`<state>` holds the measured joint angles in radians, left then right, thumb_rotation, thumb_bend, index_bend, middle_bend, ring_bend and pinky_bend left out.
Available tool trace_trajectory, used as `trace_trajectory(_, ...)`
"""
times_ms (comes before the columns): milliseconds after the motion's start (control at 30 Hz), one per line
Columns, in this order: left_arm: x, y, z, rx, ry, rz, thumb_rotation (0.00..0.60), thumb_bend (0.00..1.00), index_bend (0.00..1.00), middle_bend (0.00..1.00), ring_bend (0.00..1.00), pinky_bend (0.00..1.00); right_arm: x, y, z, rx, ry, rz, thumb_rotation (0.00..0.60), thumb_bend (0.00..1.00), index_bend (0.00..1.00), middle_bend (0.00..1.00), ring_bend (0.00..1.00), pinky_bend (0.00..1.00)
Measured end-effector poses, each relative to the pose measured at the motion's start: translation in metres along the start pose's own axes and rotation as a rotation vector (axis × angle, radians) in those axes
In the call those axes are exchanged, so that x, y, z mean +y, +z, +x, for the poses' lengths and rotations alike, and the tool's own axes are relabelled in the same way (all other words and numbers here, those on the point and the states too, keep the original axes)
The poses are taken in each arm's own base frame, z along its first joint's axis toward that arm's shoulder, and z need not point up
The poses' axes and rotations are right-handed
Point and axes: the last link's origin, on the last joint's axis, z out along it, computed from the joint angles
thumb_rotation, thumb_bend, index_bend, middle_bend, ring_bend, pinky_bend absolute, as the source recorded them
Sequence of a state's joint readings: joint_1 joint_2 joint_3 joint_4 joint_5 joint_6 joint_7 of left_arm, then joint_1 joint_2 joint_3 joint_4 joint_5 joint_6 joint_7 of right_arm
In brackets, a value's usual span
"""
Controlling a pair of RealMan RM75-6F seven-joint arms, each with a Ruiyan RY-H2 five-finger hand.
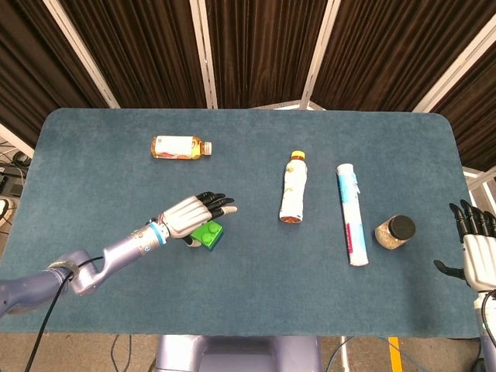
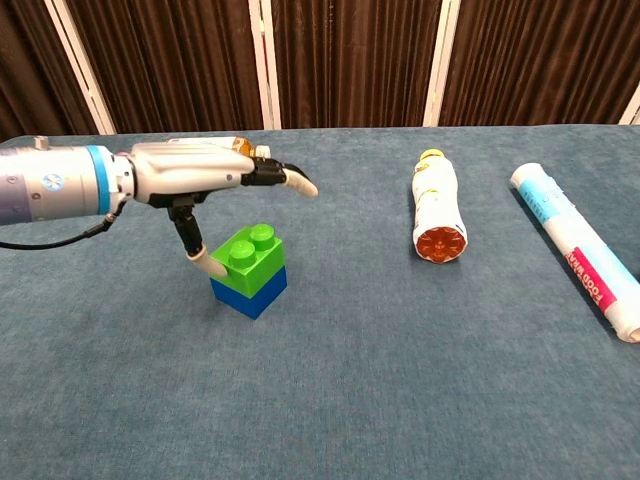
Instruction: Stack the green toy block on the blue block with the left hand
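The green toy block [image 2: 249, 257] sits squarely on top of the blue block [image 2: 249, 291], a little left of the table's middle; the head view shows the green block [image 1: 207, 233] partly under my hand. My left hand [image 2: 205, 172] hovers just above and behind the stack, fingers stretched out flat and holding nothing; its thumb hangs down beside the green block's left side. In the head view the left hand [image 1: 194, 213] covers the stack's far left part. My right hand [image 1: 474, 244] waits at the table's right edge, fingers spread, nothing in it.
A juice bottle [image 1: 180, 146] lies at the back left. A white bottle [image 2: 438, 218] lies on its side right of centre, with a white tube [image 2: 579, 248] beside it. A small dark-lidded jar [image 1: 395, 232] stands near the right edge.
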<state>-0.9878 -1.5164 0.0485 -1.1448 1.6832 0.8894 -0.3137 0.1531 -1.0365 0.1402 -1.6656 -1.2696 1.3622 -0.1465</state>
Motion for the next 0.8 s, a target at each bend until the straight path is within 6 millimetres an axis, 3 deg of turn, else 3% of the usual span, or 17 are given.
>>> trace_trajectory(233,-0.007,-0.022,0.016,0.067,-0.003,0.027,0.6,0.0,0.0,0.0,0.0,0.0,-0.002,-0.003,0.003,0.006,0.01,0.018,0.6,0.0,0.0,0.0,0.0,0.0)
trace_trajectory(433,-0.026,-0.061,0.029,0.163,-0.046,0.155,0.6,0.0,0.0,0.0,0.0,0.0,-0.004,-0.005,0.004,0.009,0.018,0.039,0.6,0.0,0.0,0.0,0.0,0.0)
trace_trajectory(600,-0.044,-0.117,0.029,0.291,-0.091,0.374,0.6,0.0,0.0,0.0,0.0,0.0,-0.007,-0.006,0.006,0.03,0.009,0.065,0.6,0.0,0.0,0.0,0.0,0.0)
trace_trajectory(800,-0.043,-0.185,0.013,0.423,-0.108,0.591,0.6,0.0,0.0,0.0,0.0,0.0,-0.013,-0.005,0.003,0.039,-0.003,0.108,0.6,0.0,0.0,0.0,0.0,0.0)
